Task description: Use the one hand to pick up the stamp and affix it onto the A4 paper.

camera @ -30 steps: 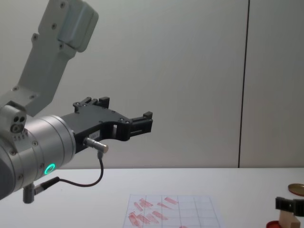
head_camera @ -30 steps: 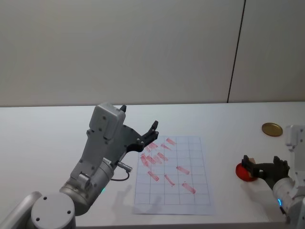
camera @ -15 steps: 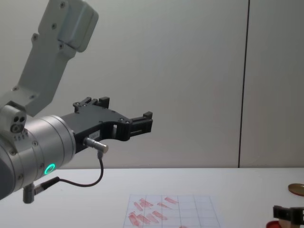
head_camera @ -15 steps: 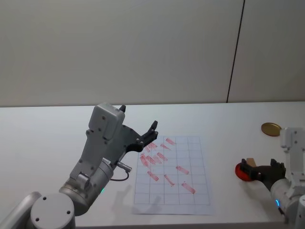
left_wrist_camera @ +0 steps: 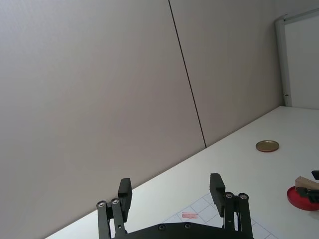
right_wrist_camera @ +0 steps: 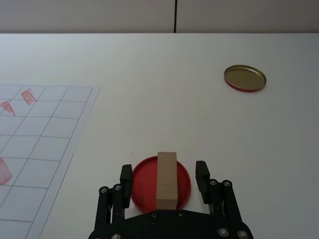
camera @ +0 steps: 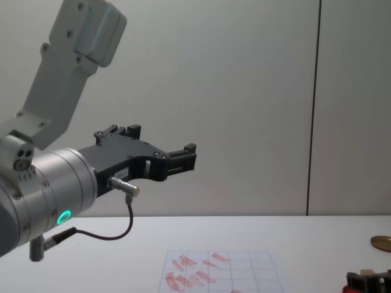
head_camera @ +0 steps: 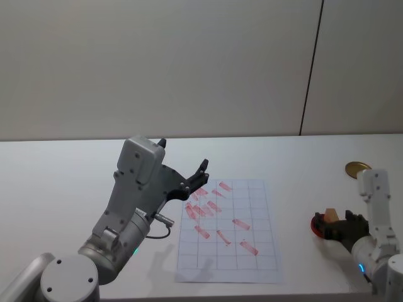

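The stamp (right_wrist_camera: pixel 167 180), a small tan wooden block, stands on a red round ink pad (right_wrist_camera: pixel 144 186) to the right of the A4 paper (right_wrist_camera: pixel 45 129). My right gripper (right_wrist_camera: pixel 164 175) is low over the pad and open, one finger on each side of the stamp with a gap to it. From the head, the right gripper (head_camera: pixel 334 221) sits at the table's right front with the stamp (head_camera: pixel 330 216) between its fingers. The A4 paper (head_camera: pixel 252 251) carries several red slanted marks. My left gripper (head_camera: pixel 200 176) hangs open in the air over the paper's left edge.
A gold round disc (head_camera: pixel 358 168) lies on the white table behind the ink pad (head_camera: pixel 320 225), a short way off. The left arm's big white link (camera: pixel 67 67) and its looping black cable (camera: pixel 116 235) stand high on the left.
The right gripper has sunk lower around the stamp and come slightly nearer the robot; in the chest view it dropped to the bottom edge. The stamp stays on the pad. The left arm has not moved.
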`<action>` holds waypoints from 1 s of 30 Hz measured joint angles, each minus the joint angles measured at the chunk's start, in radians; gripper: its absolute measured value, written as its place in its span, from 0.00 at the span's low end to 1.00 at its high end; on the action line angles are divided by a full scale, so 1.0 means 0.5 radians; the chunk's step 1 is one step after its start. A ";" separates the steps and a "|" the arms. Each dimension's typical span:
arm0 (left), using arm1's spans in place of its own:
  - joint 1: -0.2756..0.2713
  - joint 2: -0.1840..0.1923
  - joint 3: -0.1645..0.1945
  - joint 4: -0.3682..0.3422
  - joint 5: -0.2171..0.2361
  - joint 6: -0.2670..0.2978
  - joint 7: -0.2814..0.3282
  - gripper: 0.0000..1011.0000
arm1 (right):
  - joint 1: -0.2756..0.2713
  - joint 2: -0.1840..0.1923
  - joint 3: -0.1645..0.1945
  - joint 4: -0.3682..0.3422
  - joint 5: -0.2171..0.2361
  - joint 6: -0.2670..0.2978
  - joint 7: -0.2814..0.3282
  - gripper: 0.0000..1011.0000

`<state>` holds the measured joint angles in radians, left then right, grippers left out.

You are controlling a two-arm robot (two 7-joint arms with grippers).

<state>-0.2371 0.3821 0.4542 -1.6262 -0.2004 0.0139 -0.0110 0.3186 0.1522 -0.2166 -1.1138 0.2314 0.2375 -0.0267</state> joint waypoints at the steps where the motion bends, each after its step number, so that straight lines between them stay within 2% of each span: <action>1: 0.000 0.000 0.000 0.000 0.000 0.000 0.000 0.98 | 0.004 -0.001 -0.001 0.005 -0.007 0.002 0.005 0.77; 9: 0.000 0.000 0.000 0.000 0.000 0.000 0.000 0.98 | 0.037 -0.011 -0.012 0.080 -0.065 0.026 0.043 0.54; 10: 0.000 0.000 0.000 0.000 0.000 0.000 0.000 0.98 | 0.041 -0.013 -0.014 0.091 -0.073 0.032 0.048 0.48; 13: 0.000 0.000 0.000 0.000 0.000 0.000 0.000 0.98 | 0.048 -0.016 -0.016 0.108 -0.088 0.040 0.054 0.42; 14: 0.000 0.000 0.000 0.000 0.000 0.000 0.000 0.98 | 0.050 -0.017 -0.017 0.112 -0.092 0.042 0.054 0.36; 16: 0.000 0.000 0.000 0.000 0.000 0.000 0.000 0.98 | 0.052 -0.019 -0.019 0.119 -0.097 0.046 0.056 0.33; 17: 0.000 0.000 0.000 0.000 0.000 0.000 0.000 0.98 | 0.054 -0.020 -0.020 0.123 -0.102 0.049 0.056 0.26; 20: 0.000 0.000 0.000 0.000 0.000 0.000 0.000 0.98 | 0.056 -0.022 -0.021 0.128 -0.111 0.052 0.057 0.22; 30: 0.000 0.000 0.000 0.000 0.000 0.000 0.000 0.98 | 0.053 -0.026 -0.019 0.123 -0.125 0.075 0.027 0.22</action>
<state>-0.2371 0.3821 0.4542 -1.6262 -0.2004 0.0139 -0.0109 0.3451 0.1394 -0.2260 -1.0522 0.1689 0.2752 -0.0131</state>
